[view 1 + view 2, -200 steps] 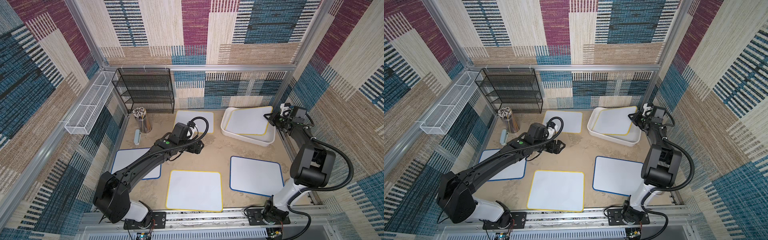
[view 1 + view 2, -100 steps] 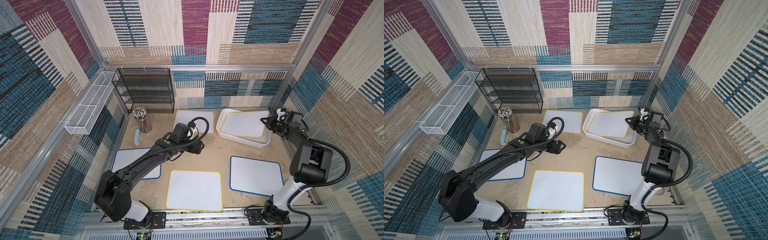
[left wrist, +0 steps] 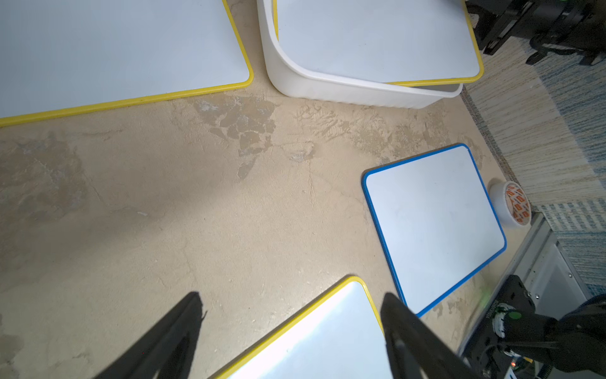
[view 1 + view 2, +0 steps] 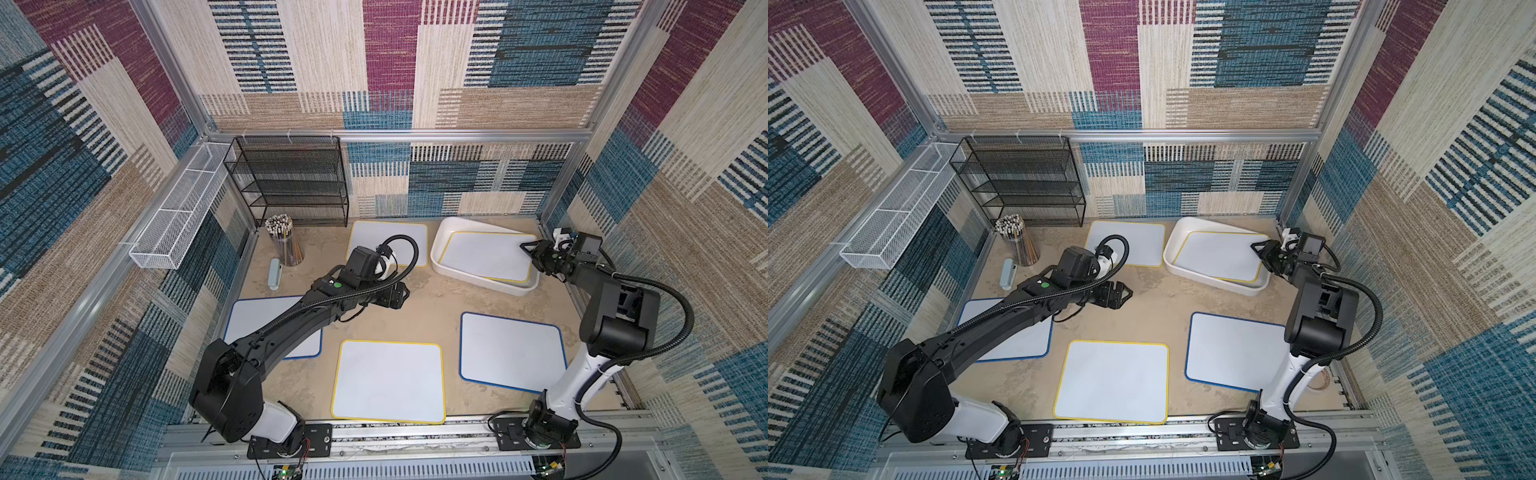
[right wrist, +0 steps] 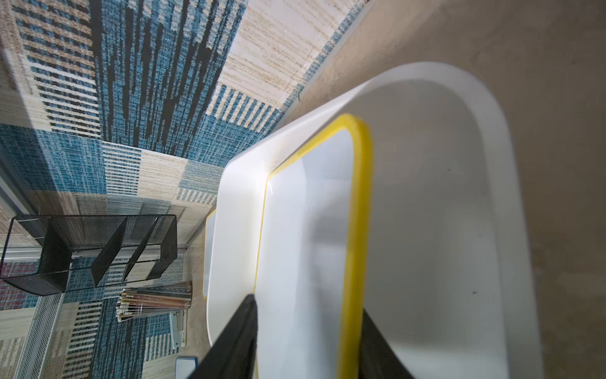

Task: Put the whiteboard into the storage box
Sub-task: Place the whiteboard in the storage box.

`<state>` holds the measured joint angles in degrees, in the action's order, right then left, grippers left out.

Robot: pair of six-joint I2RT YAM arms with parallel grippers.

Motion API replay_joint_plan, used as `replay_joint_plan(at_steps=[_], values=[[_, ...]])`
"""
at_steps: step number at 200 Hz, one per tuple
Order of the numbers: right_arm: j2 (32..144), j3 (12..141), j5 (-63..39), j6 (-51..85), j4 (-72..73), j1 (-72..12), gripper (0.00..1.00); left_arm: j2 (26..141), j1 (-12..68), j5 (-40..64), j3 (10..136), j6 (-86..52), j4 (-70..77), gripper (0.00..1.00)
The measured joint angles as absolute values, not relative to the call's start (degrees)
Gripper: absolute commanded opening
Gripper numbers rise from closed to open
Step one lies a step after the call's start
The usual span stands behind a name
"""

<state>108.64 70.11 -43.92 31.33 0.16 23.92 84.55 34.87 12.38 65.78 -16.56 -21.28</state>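
The left gripper (image 3: 292, 297) holds its black fingers (image 3: 170, 341) apart, empty, above a corner of a yellow-edged whiteboard (image 3: 314, 341) on the table (image 3: 196, 197). A blue-edged whiteboard (image 3: 433, 223) lies just beside it. The storage box (image 3: 328, 88) holds a second yellow-edged whiteboard (image 3: 370, 36), one corner over its rim.

The blue-framed whiteboard (image 4: 253, 316) at lower left is partly hidden by the left arm (image 4: 291, 326). The boxed whiteboard (image 5: 305, 229) is blurred along its yellow rim.

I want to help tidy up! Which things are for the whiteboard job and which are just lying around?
For the job: storage box, yellow-edged whiteboard partly in it, right gripper.
Just lying about: pencil cup, eraser, black rack, wire tray, tape roll.
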Motion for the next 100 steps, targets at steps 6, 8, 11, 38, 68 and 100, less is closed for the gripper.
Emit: replay_joint_plan(at_steps=[6,8,11,38,68,100], values=[[108.7,70.4,-43.3,31.1,0.1,23.9,0.54,84.7,34.9,12.4,65.8,-16.6,-21.3,0.87],[108.8,70.6,-43.1,31.0,0.1,23.9,0.54,84.7,34.9,12.4,65.8,-16.6,-21.3,0.87],[108.9,70.8,-42.9,30.9,-0.1,23.9,0.55,84.8,34.9,12.4,65.8,-16.6,-21.3,0.87],[109.1,72.7,-39.3,29.5,-1.2,23.8,0.69,85.6,34.9,12.4,66.0,-16.6,-21.3,0.87],[109.0,73.9,-33.5,27.6,-2.9,23.8,0.80,87.2,34.8,11.8,66.9,-16.8,-21.8,0.87],[107.6,73.5,-26.2,26.3,-4.6,23.7,0.91,89.5,34.8,8.6,68.6,-17.8,-24.4,0.87]])
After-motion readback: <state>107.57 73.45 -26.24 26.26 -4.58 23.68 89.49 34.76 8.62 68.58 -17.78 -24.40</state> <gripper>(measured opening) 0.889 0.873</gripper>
